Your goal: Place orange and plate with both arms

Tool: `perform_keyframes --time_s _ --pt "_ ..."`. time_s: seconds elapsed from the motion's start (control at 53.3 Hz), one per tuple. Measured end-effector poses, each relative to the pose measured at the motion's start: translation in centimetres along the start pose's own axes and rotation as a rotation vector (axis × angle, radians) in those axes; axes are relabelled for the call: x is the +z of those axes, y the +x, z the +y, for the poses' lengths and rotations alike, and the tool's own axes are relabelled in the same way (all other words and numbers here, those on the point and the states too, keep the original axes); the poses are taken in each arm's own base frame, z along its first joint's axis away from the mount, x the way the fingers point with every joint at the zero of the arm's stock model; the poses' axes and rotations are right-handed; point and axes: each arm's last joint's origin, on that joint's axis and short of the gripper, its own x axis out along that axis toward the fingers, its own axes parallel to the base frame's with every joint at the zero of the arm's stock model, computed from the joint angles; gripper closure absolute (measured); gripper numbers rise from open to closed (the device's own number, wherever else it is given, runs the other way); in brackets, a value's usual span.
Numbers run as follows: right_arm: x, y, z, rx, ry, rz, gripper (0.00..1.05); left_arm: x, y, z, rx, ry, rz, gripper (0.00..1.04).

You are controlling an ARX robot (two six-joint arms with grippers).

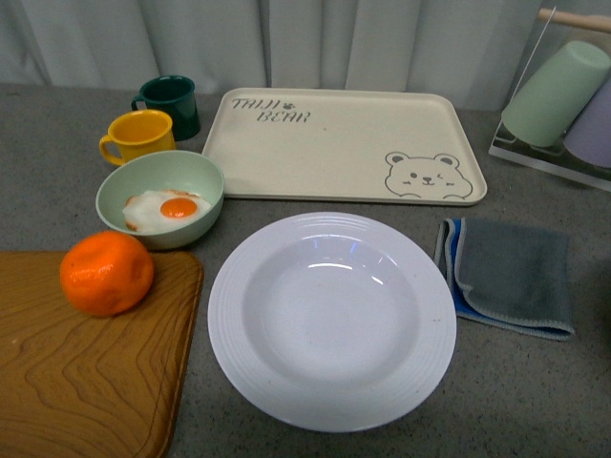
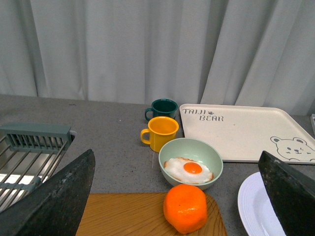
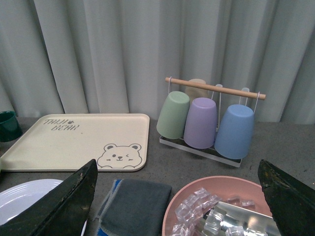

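Nothing grasped yet; both placements remain.
Front view: the orange [image 1: 107, 272] sits on the wooden board [image 1: 76, 382], at nine o'clock of the plate [image 1: 331, 320]. Left wrist view: left gripper [image 2: 174, 162] spread, empty. Right wrist view: right gripper [image 3: 177, 164] spread, empty.

Front view: cutting board [image 1: 86, 382] is cropped by 2 frame edges at lower left. Cup rack [image 1: 549, 160] runs off the right edge at upper right, and the purple cup [image 1: 594, 129] is mostly lost.

Left wrist view: plate [image 2: 248, 206] is partly cropped and partly behind a finger [image 2: 290, 196] of the left gripper [image 2: 176, 153].

Right wrist view: pink bowl [image 3: 236, 186] is cropped.
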Motion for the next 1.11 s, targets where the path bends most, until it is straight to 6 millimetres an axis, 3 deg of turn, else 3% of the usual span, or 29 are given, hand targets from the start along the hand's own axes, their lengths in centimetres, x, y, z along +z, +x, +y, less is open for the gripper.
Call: perform_keyframes --time_s 1.107 --pt "0.00 0.00 0.00 0.000 0.000 0.000 0.09 0.00 0.00 0.00 0.000 0.000 0.000 0.07"
